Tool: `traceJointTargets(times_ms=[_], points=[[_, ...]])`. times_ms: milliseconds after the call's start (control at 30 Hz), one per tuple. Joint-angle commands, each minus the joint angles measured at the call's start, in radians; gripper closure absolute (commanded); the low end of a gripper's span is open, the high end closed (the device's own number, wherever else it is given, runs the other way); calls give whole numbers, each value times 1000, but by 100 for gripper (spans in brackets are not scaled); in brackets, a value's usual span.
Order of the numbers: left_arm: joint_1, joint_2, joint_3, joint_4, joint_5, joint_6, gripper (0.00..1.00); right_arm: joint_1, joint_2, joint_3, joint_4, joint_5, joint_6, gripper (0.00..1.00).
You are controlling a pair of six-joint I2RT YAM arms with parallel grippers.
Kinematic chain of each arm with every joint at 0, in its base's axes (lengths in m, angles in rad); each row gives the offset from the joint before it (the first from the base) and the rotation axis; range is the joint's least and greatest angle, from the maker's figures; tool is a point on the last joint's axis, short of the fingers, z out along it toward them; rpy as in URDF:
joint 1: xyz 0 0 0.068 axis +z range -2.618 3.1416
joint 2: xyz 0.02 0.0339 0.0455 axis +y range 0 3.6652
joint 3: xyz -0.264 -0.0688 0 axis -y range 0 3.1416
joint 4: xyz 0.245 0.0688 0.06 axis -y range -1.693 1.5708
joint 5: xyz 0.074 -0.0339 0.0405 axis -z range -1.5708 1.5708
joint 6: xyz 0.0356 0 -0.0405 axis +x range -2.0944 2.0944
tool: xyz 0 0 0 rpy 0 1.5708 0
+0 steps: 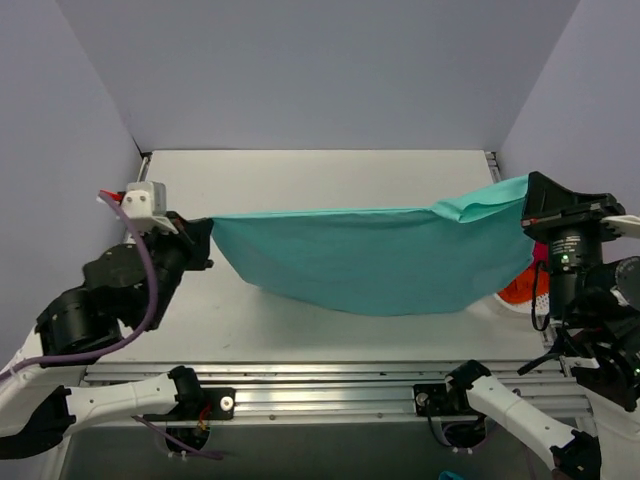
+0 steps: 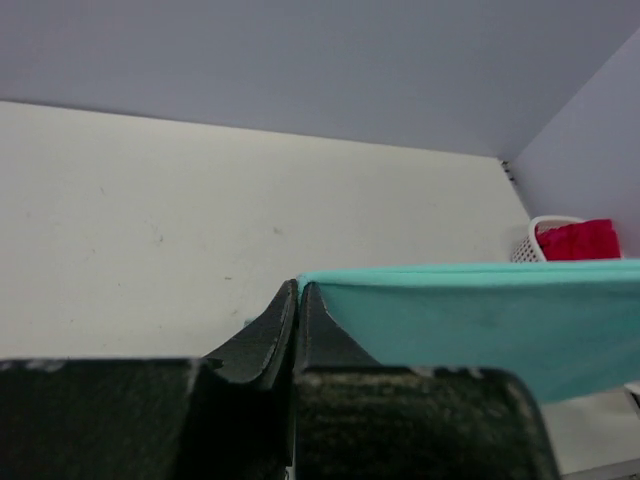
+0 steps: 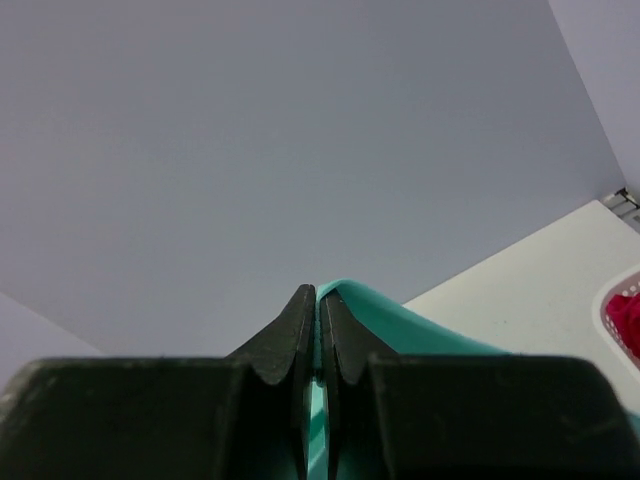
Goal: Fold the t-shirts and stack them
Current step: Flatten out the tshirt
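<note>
A teal t-shirt hangs stretched in the air between my two grippers, sagging over the table. My left gripper is shut on its left corner; in the left wrist view the left gripper pinches the teal t-shirt, which runs off to the right. My right gripper, held higher, is shut on the right corner. In the right wrist view the right gripper has the teal t-shirt squeezed between its fingers. A crimson-pink t-shirt lies in the basket, and an orange t-shirt shows beside the right arm.
A white mesh basket stands at the table's right side, partly hidden behind the right arm. The white table ends at grey walls on the left, back and right. A metal rail runs along the near edge.
</note>
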Motion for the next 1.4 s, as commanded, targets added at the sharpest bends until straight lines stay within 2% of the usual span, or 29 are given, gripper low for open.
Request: traceJointTargets(times_ms=[0,233,333,500,600,633,700,733,767,800,833,933,967,1033,1100,1233,1267,1300,1367], points=[[-4,-54,112,21,8,156,98,-12,7,106,-28,-42,-59,100],[-3,-63,189,174,120,296,98,-107,100,268,-29,-176,-85,100],[-3,-48,189,235,81,339,98,-127,178,321,-42,-196,-79,100],[-1,33,132,363,-34,421,98,-127,289,278,-5,-164,-73,100],[14,102,114,436,-85,483,98,-127,428,253,10,-122,-83,100],[57,119,108,436,-70,475,98,-127,458,246,17,-113,-83,100],[147,158,94,417,61,381,98,-127,519,232,20,-87,-80,100],[283,180,70,382,206,297,98,-127,573,209,35,-81,-77,100],[356,193,50,375,279,258,98,-129,596,192,52,-73,-74,100],[423,204,22,392,342,224,98,-132,645,175,66,-58,-71,100],[539,213,-48,418,397,199,98,-133,671,149,98,-46,-68,100],[679,286,-151,543,560,104,98,-150,815,135,156,-29,-51,100],[757,343,-206,585,599,90,98,-155,863,141,168,-30,-47,100],[819,424,-234,683,671,72,98,-167,1004,161,204,-26,-36,100],[885,588,-216,740,691,75,98,-169,1160,218,227,-13,-39,100],[964,951,-83,847,734,83,98,-198,1422,432,279,-36,-51,100],[979,1002,-55,869,754,73,98,-202,1476,433,280,-39,-50,100],[1008,1055,8,890,771,58,98,-210,1572,518,280,-45,-48,100],[1030,1197,80,904,819,32,98,-228,1663,607,283,-81,-39,100]])
